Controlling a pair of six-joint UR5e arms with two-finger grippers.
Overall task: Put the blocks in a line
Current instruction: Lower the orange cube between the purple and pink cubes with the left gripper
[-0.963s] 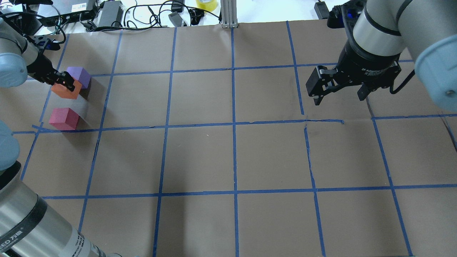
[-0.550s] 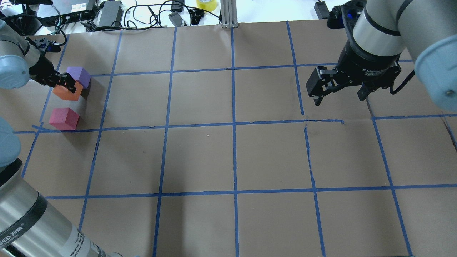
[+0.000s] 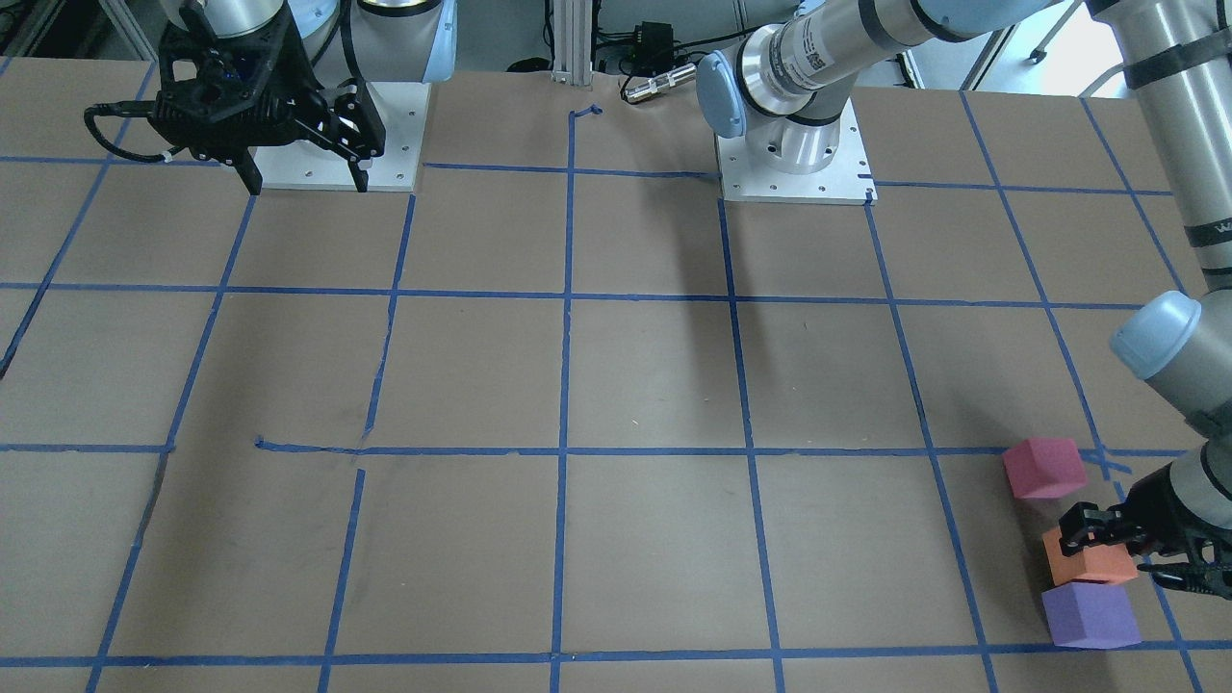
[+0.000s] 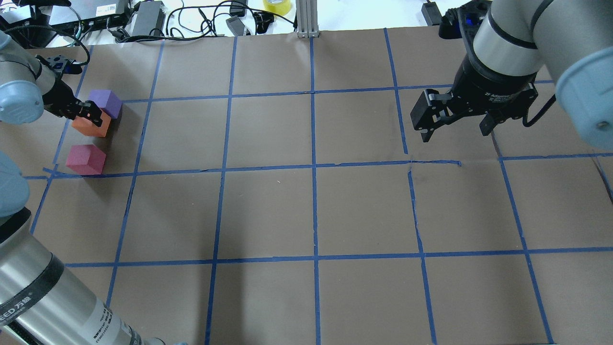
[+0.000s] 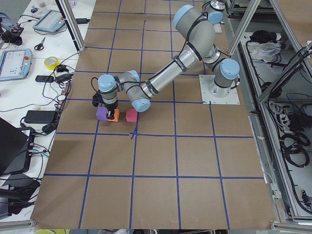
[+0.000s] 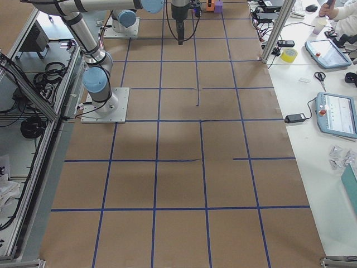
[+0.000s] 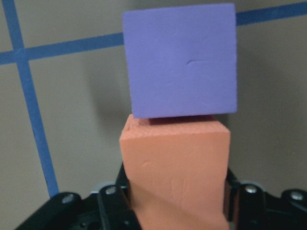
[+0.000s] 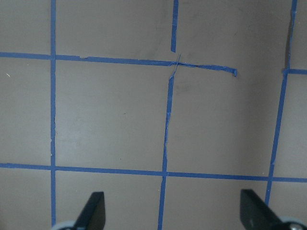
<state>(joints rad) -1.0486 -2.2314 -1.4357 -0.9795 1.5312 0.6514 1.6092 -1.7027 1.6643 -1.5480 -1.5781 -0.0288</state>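
Three blocks sit at the table's far left. The purple block (image 4: 107, 102) is farthest, the orange block (image 4: 91, 125) is in the middle, and the pinkish-red block (image 4: 86, 159) is nearest. My left gripper (image 4: 88, 112) is shut on the orange block, which is low at the table and against the purple one. The left wrist view shows the orange block (image 7: 175, 163) between the fingers (image 7: 112, 201) with the purple block (image 7: 180, 60) just beyond. A small gap separates the pinkish-red block (image 3: 1044, 468) from the orange block (image 3: 1092, 566). My right gripper (image 4: 455, 133) is open and empty, high over the right side.
Brown paper with a blue tape grid (image 4: 313, 165) covers the table. Cables, power bricks and a tape roll (image 4: 277, 5) lie beyond the far edge. An aluminium post (image 4: 306, 19) stands at the far middle. The arm bases (image 3: 794, 154) are bolted on the robot's side.
My left gripper has lowered the orange block towards the table beside the purple block; its shadow has shrunk. The right arm has not moved.
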